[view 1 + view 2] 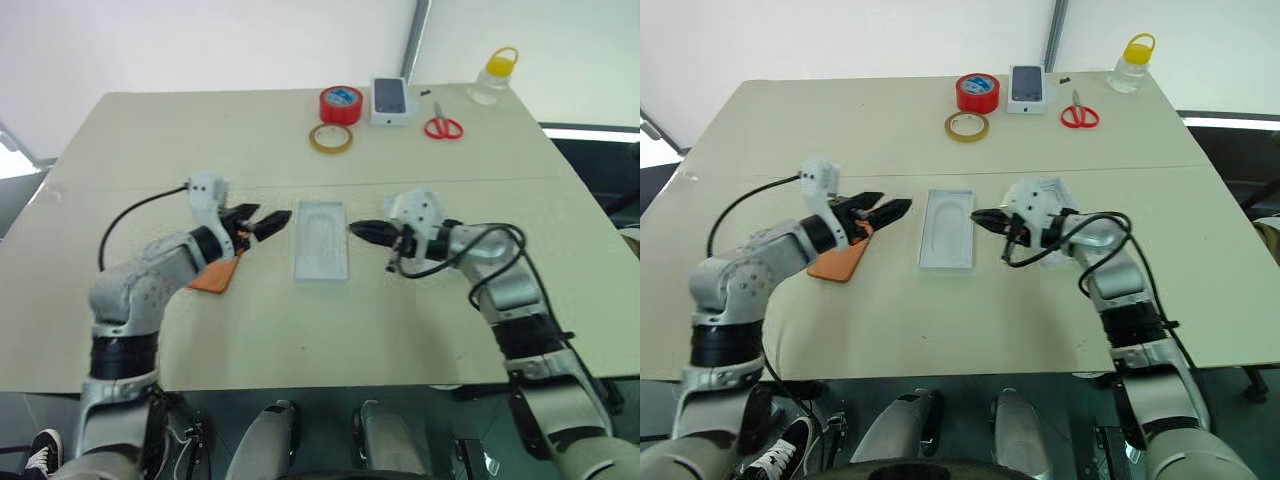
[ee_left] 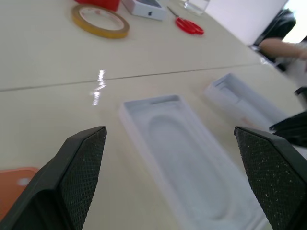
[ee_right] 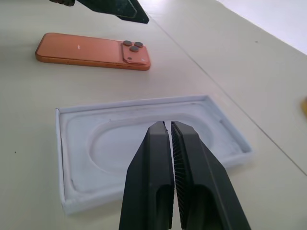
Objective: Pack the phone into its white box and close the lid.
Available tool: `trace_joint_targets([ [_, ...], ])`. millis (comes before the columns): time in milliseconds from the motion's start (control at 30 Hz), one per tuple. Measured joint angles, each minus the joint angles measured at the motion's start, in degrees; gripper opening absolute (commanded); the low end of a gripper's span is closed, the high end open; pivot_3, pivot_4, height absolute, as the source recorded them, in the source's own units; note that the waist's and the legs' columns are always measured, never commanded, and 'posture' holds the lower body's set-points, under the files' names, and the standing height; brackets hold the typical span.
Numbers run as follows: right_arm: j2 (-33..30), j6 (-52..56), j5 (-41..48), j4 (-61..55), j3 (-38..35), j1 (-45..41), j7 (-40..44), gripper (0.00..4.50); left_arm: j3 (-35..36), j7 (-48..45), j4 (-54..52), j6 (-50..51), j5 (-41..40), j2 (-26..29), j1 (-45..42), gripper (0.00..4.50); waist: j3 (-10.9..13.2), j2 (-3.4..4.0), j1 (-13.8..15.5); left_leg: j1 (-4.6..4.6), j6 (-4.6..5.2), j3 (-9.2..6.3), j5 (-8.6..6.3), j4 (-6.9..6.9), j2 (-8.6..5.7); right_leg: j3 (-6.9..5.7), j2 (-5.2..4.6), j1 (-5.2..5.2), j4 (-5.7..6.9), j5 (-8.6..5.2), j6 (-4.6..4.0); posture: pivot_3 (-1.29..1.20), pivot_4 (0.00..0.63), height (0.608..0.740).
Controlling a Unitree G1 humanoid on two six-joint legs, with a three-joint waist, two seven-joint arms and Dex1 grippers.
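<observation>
While the phone (image 3: pixel 93 50) is left lying flat on the counter (image 1: pixel 300 330) (camera side up), the left end effector (image 1: pixel 268 223) is spread open and the right end effector (image 1: pixel 362 230) is shut empty beside the white tray (image 1: pixel 321 240).

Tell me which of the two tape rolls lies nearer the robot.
The thin yellowish tape roll; it lies on the near side of the thicker red tape roll, which sits beside the small white box.

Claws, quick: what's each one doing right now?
Left claw: open, holding nothing.
Right claw: closed, holding nothing.
</observation>
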Motion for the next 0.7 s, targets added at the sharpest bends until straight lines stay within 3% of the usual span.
trace_joint_targets([
  [133, 3.6, -1.55, -6.32, 3.43, 4.83, -1.39, -4.53, 0.03, 0.04, -4.34, 3.36, -9.8, 6.74, 4.49, 6.73, 4.5, 0.01, 0.02, 0.46, -0.01, 0.0, 0.0, 0.0, 0.0, -0.01, 0.0, -0.02, -0.01, -0.04, 0.01, -0.02, 0.0, 0.15, 0.74],
  [333, 4.53, -4.02, -13.15, 9.34, 8.05, -4.66, -9.13, 0.03, 7.32, -3.93, 5.7, -9.39, 4.87, 4.87, 7.05, 4.5, 0.02, -0.01, 0.73, -0.07, 0.03, -0.06, -0.02, 0.01, -0.07, -0.06, -0.07, -0.23, -0.1, 0.01, -0.02, 0.0, 0.15, 0.74],
  [500, 3.3, -10.13, -21.01, 13.36, 13.42, -7.3, -10.19, 0.03, 8.86, -2.6, 5.66, -6.47, 3.25, 4.49, 7.42, 4.5, 0.01, 0.01, 0.11, -0.04, 0.02, -0.03, -0.01, 0.0, -0.02, -0.03, 0.0, -0.07, 0.0, 0.01, -0.02, 0.0, 0.15, 0.74],
  [700, 4.06, -11.9, -22.98, 14.37, 14.45, -7.66, -10.87, 0.03, 17.92, 1.99, 9.27, 5.06, -5.63, 3.3, 4.44, 4.5, 0.0, -0.02, 0.23, -0.04, 0.01, -0.08, -0.01, 0.05, 0.01, -0.07, 0.03, -0.1, 0.03, 0.01, -0.02, 0.0, 0.15, 0.74],
])
